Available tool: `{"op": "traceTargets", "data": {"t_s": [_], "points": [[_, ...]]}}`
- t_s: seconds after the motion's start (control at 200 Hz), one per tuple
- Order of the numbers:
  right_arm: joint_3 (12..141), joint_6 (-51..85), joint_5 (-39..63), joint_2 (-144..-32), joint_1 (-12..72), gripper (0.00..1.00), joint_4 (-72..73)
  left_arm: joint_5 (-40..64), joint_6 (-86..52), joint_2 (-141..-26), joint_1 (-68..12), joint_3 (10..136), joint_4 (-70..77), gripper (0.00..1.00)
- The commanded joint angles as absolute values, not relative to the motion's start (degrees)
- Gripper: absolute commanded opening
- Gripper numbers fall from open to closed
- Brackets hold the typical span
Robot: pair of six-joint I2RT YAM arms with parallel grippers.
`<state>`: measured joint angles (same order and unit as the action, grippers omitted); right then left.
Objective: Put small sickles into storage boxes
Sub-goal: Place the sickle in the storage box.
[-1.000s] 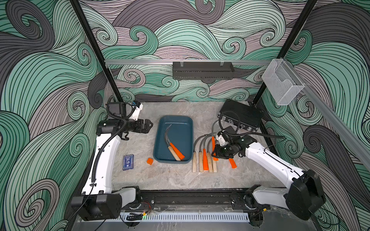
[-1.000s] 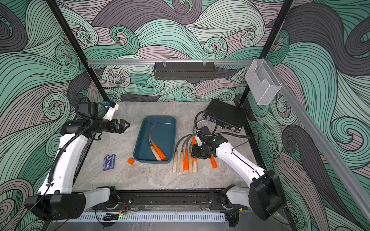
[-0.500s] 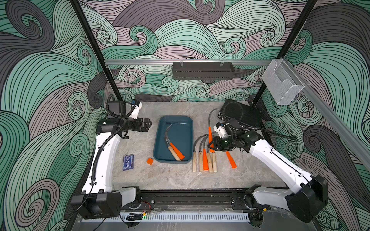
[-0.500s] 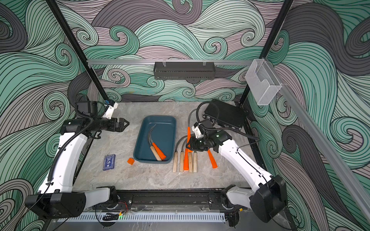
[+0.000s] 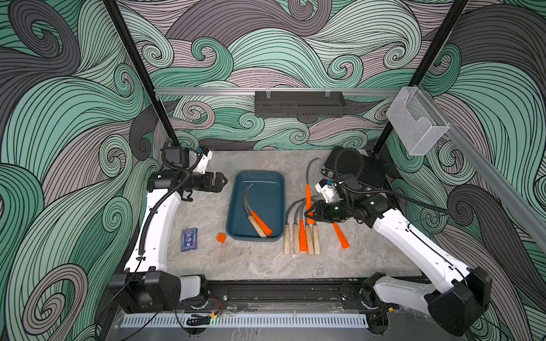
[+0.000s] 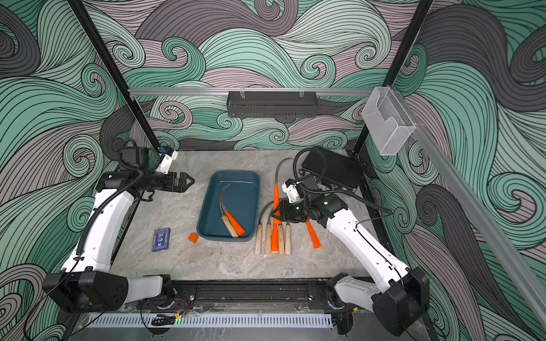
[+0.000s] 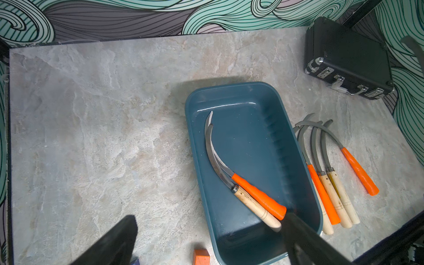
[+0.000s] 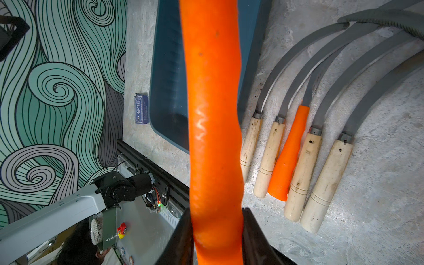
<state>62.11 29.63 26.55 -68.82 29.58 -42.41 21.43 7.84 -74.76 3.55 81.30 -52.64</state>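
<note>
The held sickle [image 5: 308, 197] sits right of centre in both top views. Its smooth, tapered orange handle is pinched toward the thicker end by the right gripper [image 5: 309, 213], whose black fingers are closed tight on it. Its thin, curved grey blade points to the upper edge of the frame. In the right wrist view the glossy handle fills the middle and crosses in front of the box rim.

Just left of it, at frame centre, lies the storage box [image 5: 267, 192], a shallow dark teal plastic tray with rounded corners and a shiny floor. Inside it two sickles [image 5: 260, 224] lie side by side, one with an orange handle and one of pale wood, their blades overlapping.

Right of the box, a row of five sickles [image 5: 302, 240] lies on the grey marbled table [image 5: 251, 265], four wooden-handled and one orange. A lone sickle [image 5: 341, 236], also orange, lies apart further right. That makes nine in all, four orange and five wooden.

The left gripper [image 5: 223, 184], left of the box, has its fingers spread wide and holds nothing.

Lower left of the box are a small orange cube [image 5: 221, 238] and a flat blue card box [image 5: 189, 239]. A black case [image 5: 363, 171] lies at the upper right.
</note>
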Motion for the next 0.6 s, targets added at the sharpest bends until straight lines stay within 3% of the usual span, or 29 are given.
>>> {"op": "traceTargets", "data": {"t_s": [0.0,0.595], "points": [[63.87,30.7,28.29,-69.06,30.38,0.1,-39.9,22.52,6.59,-75.32,3.08,83.61,-51.77,0.99],[67.41,32.98,28.32,-75.58,38.64,0.1,-35.01,21.2,6.57,-77.03,2.9,85.15,-52.21,0.99]]}}
